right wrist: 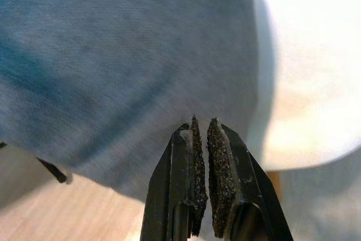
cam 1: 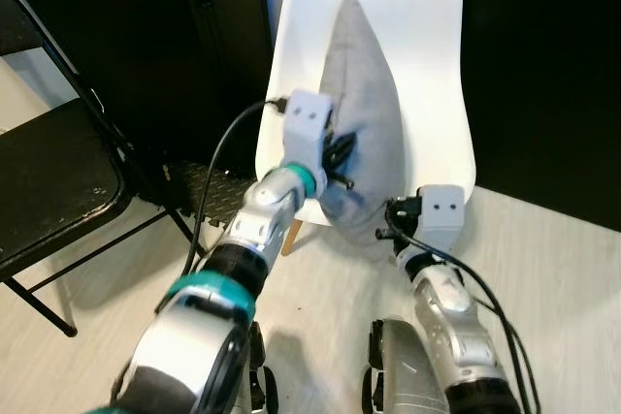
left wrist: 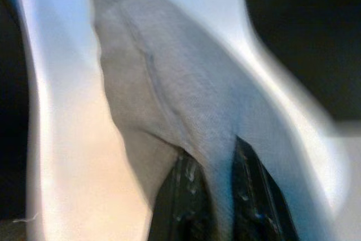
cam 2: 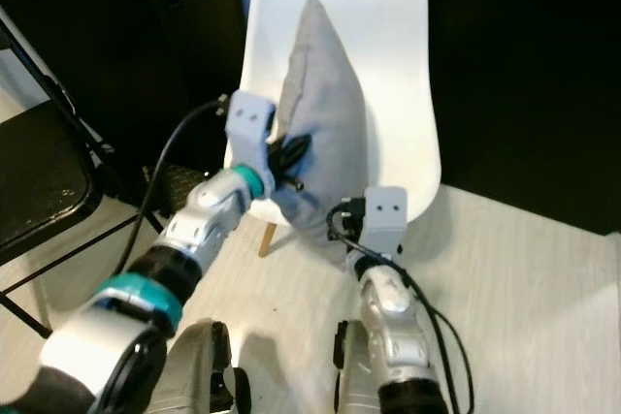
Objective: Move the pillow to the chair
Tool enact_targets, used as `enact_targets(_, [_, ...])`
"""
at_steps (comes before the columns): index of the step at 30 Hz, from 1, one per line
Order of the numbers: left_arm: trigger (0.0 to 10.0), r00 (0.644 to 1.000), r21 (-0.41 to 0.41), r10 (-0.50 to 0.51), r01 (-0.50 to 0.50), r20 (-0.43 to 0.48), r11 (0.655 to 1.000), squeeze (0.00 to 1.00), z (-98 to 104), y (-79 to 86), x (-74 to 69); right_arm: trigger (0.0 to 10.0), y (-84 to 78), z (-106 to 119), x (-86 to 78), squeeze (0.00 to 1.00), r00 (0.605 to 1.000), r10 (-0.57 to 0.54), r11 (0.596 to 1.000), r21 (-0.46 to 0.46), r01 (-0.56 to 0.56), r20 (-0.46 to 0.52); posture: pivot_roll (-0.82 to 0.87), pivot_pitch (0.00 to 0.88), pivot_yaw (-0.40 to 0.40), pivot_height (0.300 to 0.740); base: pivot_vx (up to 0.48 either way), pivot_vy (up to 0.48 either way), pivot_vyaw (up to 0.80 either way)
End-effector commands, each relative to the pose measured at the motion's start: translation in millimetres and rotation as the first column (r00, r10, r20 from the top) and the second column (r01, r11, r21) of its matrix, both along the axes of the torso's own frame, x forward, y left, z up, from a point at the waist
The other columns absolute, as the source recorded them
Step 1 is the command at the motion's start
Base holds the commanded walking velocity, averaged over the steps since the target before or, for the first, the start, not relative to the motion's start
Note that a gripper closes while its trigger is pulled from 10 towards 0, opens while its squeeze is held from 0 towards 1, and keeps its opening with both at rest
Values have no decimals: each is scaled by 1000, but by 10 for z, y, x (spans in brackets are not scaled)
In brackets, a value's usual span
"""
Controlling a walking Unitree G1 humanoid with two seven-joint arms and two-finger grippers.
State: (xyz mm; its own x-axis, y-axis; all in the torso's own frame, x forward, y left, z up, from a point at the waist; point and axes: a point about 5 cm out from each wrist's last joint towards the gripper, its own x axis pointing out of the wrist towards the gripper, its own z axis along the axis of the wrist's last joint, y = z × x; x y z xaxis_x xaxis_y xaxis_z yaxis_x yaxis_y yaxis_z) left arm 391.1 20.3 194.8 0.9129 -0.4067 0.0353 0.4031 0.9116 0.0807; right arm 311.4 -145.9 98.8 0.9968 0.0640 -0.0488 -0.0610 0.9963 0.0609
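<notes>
**Left eye view: grey pillow held over the white chair, pinched at its side**

Left eye view shows the grey pillow (cam 1: 361, 113) held up on edge by the left gripper over the white chair (cam 1: 427, 36), its lower end hanging out past the front of the seat. The left gripper (cam 1: 342, 157) is at the pillow's left side, its fingers (left wrist: 183, 196) clamped on a fold of the fabric, as the left wrist view shows. The right gripper (right wrist: 203, 139) sits just below the pillow's lower edge at the front of the seat; its fingers (right wrist: 219, 162) are pressed almost together with nothing between them, their tips just at the cloth. A black folding chair (cam 1: 49, 181) stands to the left on the pale wood floor (cam 1: 563, 269), well apart from the white chair. Dark panels fill the background behind both chairs.
</notes>
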Motion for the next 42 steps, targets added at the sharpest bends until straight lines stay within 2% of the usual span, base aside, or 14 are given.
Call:
enact_targets(1, [10000, 996, 81, 70, -74, 47, 994, 0, 46, -12, 27, 10000, 34, -40, -37, 0, 1000, 1, 1000, -3, -1, -20, -25, 245, 166, 628, 0, 0, 0])
enact_targets(5, [10000, 987, 95, 134, -142, 88, 985, 0, 146, 10, 66, 10000, 59, -35, -38, 0, 1000, 2, 1000, -6, -2, -22, -24, 239, 162, 628, 0, 0, 0])
enact_targets(10, [10000, 994, 30, 94, -96, 61, 995, 0, 174, -42, 62, 10000, 84, -23, -27, 0, 1000, 12, 1000, -10, -13, -23, -23, 224, 149, 628, 0, 0, 0])
enact_targets(11, [10000, 998, 17, 38, -39, 45, 999, 180, 167, -77, 52, 10000, 85, -21, -20, 0, 1000, 15, 1000, -12, -15, -23, -23, 218, 146, 628, 0, 0, 0])
enact_targets(12, [10000, 998, 17, 38, -39, 45, 999, 180, 167, -77, 52, 10000, 85, -21, -20, 0, 1000, 15, 1000, -12, -15, -23, -23, 218, 146, 628, 0, 0, 0])
enact_targets(13, [10000, 999, -11, -1, 2, 39, 1000, 1000, 173, -92, 46, 10000, 84, -18, -9, 0, 1000, 18, 1000, -15, -18, -23, -23, 210, 144, 628, 0, 0, 0])
enact_targets(19, [10000, 998, -39, -35, 37, 49, 999, 1000, 200, -109, 42, 10000, 81, -3, 9, 0, 1000, 20, 1000, -18, -21, -20, -22, 200, 140, 628, 0, 0, 0])
enact_targets(27, [10000, 997, 35, 10, -13, 78, 999, 1000, 217, -79, 64, 10000, 100, -3, 22, 0, 999, 28, 999, -25, -28, -21, -26, 182, 133, 628, 0, 0, 0])
enact_targets(28, [10000, 996, 40, 27, -30, 86, 999, 0, 239, -55, 78, 10000, 97, -2, 25, 0, 999, 28, 999, -26, -29, -21, -29, 177, 134, 628, 0, 0, 0])
enact_targets(33, [10000, 991, 11, 13, -14, 130, 1000, 0, 414, 6, 123, 10000, 56, 11, 40, 0, 1000, 24, 999, -36, -25, -14, -38, 155, 132, 628, 0, 0, 0])
enact_targets(35, [10000, 988, -59, -17, 26, 151, 998, 0, 635, 105, 179, 10000, 3, 38, 74, 0, 1000, 19, 999, -46, -19, -6, -39, 143, 124, 628, 0, 0, 0])
enact_targets(39, [10000, 987, -79, -25, 38, 162, 996, 0, 703, 137, 192, 10000, -10, 46, 85, 0, 1000, 18, 999, -47, -18, -4, -39, 143, 124, 628, 0, 0, 0])
enact_targets(41, [10000, 978, -122, -35, 61, 205, 991, 0, 940, 252, 231, 10000, -29, 56, 117, 0, 1000, 23, 998, -54, -23, -2, -26, 126, 100, 628, 0, 0, 0])
enact_targets(42, [10000, 978, -122, -35, 61, 205, 991, 0, 940, 252, 231, 10000, -29, 56, 117, 0, 1000, 23, 998, -54, -23, -2, -26, 126, 100, 628, 0, 0, 0])
